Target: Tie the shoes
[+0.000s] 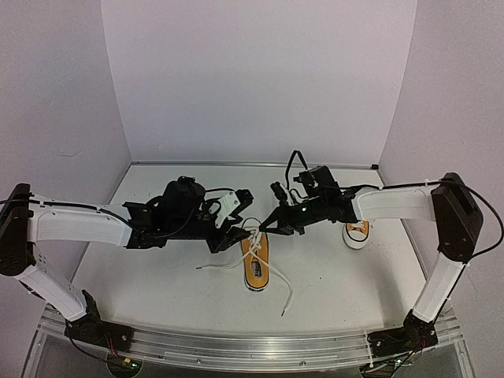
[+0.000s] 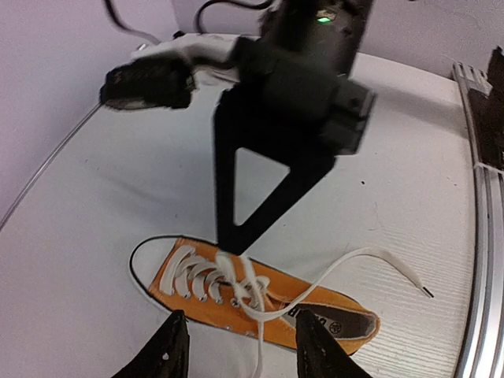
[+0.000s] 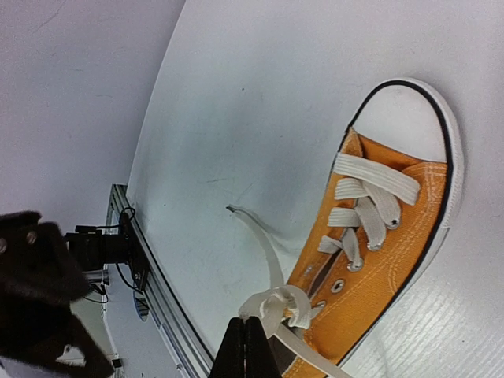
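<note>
On the white table (image 1: pixel 157 303), one orange-yellow sneaker (image 1: pixel 255 268) lies near the middle, just nearer than the two gripper tips, its toe cap pointing far and its open heel end near. The right gripper (image 3: pixel 248 346) reaches in from the right with its jaws pressed together on a bunched loop of the white lace (image 3: pixel 276 303) just above the upper eyelets. The left gripper (image 2: pixel 241 319) sits just left of the sneaker with its fingers (image 2: pixel 165 350) spread apart. One strand of lace runs down between them, but neither finger touches it. From the bunched loop one free lace end (image 1: pixel 211 267) trails left across the table, and the other lace end (image 1: pixel 285 303) curls off toward the near right. The second sneaker (image 1: pixel 357 235) rests well to the right of the first, beside the right arm's forearm and partly hidden by it, with only its white rubber end and a patch of orange canvas showing.
</note>
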You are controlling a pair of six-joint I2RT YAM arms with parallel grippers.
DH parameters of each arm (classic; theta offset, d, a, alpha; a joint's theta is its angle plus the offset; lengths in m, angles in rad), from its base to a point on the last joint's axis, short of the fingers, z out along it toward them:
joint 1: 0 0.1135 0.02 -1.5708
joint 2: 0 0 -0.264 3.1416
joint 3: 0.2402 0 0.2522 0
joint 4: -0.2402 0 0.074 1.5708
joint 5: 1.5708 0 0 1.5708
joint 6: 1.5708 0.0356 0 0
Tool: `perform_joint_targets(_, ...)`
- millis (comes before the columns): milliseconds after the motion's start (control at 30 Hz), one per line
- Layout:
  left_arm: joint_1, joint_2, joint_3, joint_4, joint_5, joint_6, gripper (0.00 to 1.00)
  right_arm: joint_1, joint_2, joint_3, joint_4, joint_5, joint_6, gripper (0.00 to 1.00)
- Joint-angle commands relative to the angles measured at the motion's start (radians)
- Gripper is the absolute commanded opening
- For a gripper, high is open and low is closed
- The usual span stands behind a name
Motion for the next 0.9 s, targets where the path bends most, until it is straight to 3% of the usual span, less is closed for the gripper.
perform_joint_targets(0,0.058,-0.102,-0.125,0.156,-0.117,-0.222,0.46,0.051,-0.003,0.065,0.042,0.003,0.024,0.0)
perform_joint_targets(333,0.084,-0.169,-0.202,0.129,-0.221,-0.353,0.49,0.148,0.103,0.143,0.038,0.052,0.043,0.0)
perform_joint_targets(633,0.09,-0.141,-0.238,0.152,-0.18,-0.403,0.49,0.178,0.19,0.174,0.017,0.071,0.04,0.0)
perform_joint_targets(733,0.095,-0.134,-0.268,0.208,-0.145,-0.443,0.5,0.181,0.176,0.177,0.0,0.075,0.028,0.03)
perform_joint_targets(867,0.095,-0.113,-0.304,0.286,-0.097,-0.488,0.54,0.181,0.127,0.193,-0.081,0.108,-0.011,0.16)
